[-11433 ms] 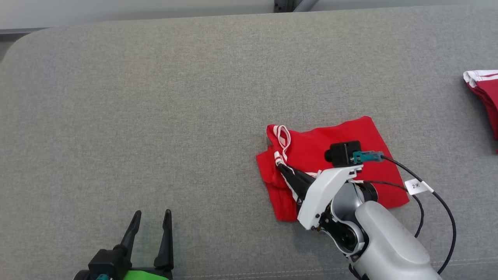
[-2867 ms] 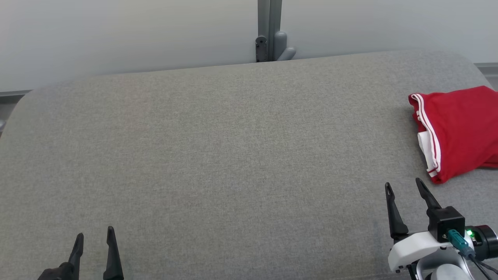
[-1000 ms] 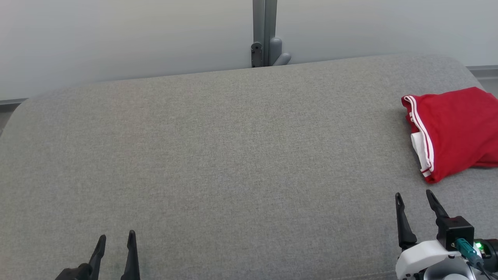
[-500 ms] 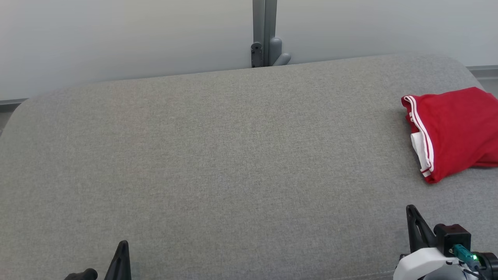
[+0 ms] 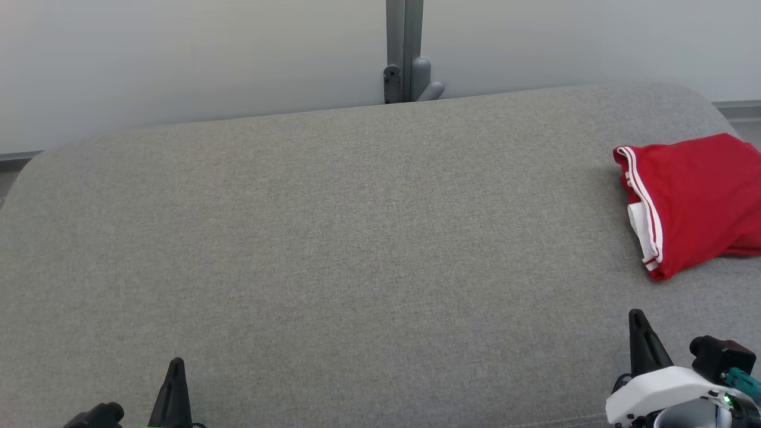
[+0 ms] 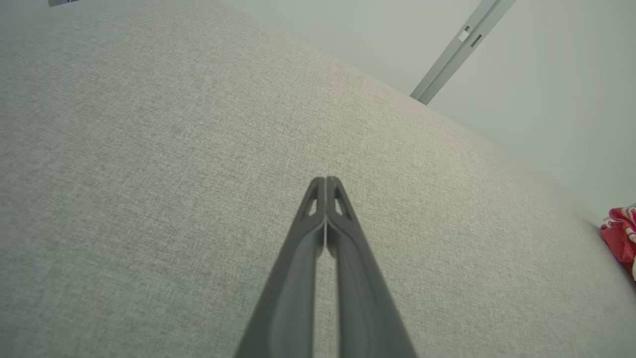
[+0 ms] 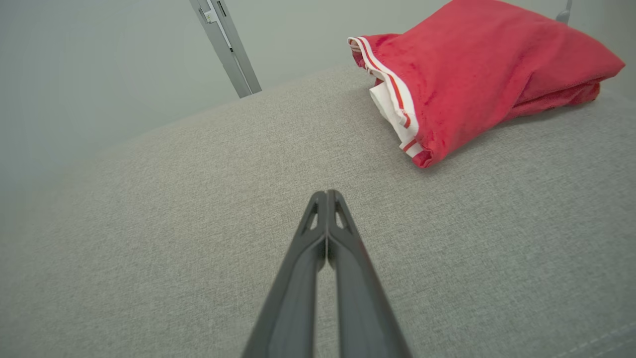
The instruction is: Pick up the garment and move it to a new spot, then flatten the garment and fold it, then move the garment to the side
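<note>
the red garment (image 5: 689, 202), trimmed with white stripes, lies folded in a compact bundle at the far right of the grey cushioned surface (image 5: 357, 238), its striped edge turned toward the middle and a bit of white lining peeking out beside it. it rests free, touched by nothing. the right gripper (image 7: 326, 193) sits near it but apart, low at the front edge, and the left gripper (image 6: 325, 180) is well apart on the other side. what has just changed is in the fingers: a second ago both pairs stood spread, and now each pair is pressed tip to tip with nothing between them, clenched on air. the garment itself has not shifted in that time. i read this as the arms parking themselves: with the bundle folded and set off to the side, the last step of the task looks done, and nothing further seems to be in hand. as for containers, there is no bin, tray or basket here; the cushioned surface alone bears the garment, with a pale wall (image 5: 178, 59) and a grey metal post (image 5: 404, 47) behind it.
</note>
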